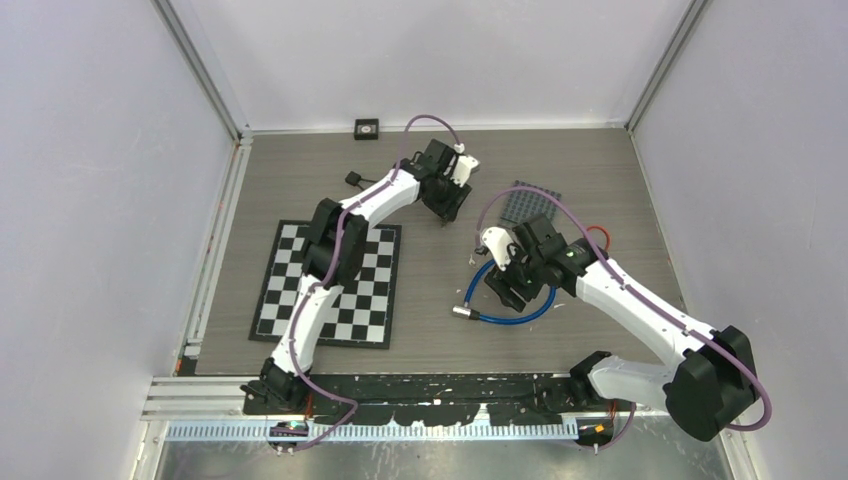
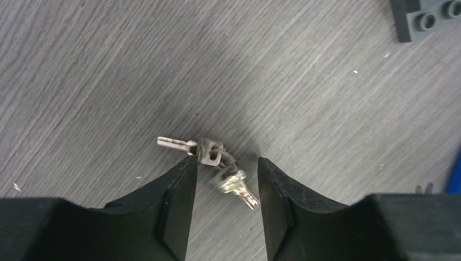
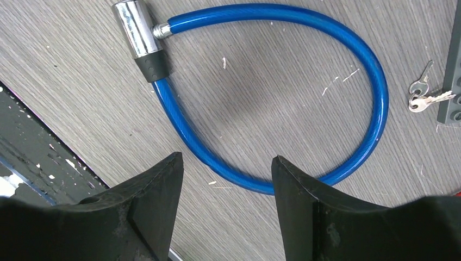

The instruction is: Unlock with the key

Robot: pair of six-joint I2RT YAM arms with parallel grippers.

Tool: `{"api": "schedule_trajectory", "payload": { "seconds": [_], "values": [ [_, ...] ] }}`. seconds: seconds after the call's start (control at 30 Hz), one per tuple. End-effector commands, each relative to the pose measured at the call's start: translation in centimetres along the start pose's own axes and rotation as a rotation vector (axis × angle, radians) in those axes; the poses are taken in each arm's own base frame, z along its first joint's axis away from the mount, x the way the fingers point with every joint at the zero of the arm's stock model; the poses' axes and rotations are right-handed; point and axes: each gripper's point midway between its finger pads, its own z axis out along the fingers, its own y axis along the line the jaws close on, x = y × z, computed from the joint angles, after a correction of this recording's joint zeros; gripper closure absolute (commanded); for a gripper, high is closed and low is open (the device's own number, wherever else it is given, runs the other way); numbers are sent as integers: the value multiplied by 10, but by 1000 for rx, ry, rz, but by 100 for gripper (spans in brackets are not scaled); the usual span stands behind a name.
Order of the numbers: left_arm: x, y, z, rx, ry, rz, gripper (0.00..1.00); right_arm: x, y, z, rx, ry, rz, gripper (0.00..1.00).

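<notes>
Blue cable lock [image 3: 244, 12] on the right side of the grey wood-grain table [image 2: 108, 65], curled into a closed loop with both ends seated in its chrome cylinder [image 3: 133, 27], so it's locked as it lies. The right gripper [image 3: 227, 156] hangs over the near curve of that loop with its jaws spread wide, and the cable passes beneath the gap. Whether the fingers touch it, I can't tell. Over to the left arm, stretched toward the far middle of the table: the left gripper [image 2: 226, 161] is down over the key bunch [image 2: 209, 152], small silver keys on a ring, lying flat on the wood. Its jaws are parted, one finger either side of the bunch. One fingertip is right up against the head of the key whose blade points away sideways, and the other is just beside the second key with a sliver of table showing. Nothing is clamped, and the keys lie apart from the lock, on its far side. A dark grey studded plate [image 2: 424, 19] sits just beyond the right gripper, and a second set of keys [image 3: 424, 95] touches its edge, near the loop's outer bend. A black-and-white checkered mat [image 1: 330, 285] lies on the left, under the left arm.
</notes>
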Motion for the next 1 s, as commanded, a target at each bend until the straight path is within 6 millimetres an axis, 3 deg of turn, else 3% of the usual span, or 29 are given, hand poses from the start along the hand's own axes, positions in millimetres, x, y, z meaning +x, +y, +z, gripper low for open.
{"api": "schedule_trajectory", "payload": {
  "seconds": [0.0, 0.47, 0.57, 0.97],
  "values": [
    [-11, 7, -1, -44, -9, 34, 55, 1, 2, 2, -15, 3, 13, 35],
    [-15, 0, -6, -6, -18, 26, 86, 4, -1, 6, -5, 26, 18, 36],
    [-17, -2, -10, -4, -25, 37, 99, 3, -2, 5, -2, 24, 18, 36],
    [-33, -8, -45, -4, -108, 57, 100, 2, -3, 2, 7, 11, 18, 37]
  ]
}}
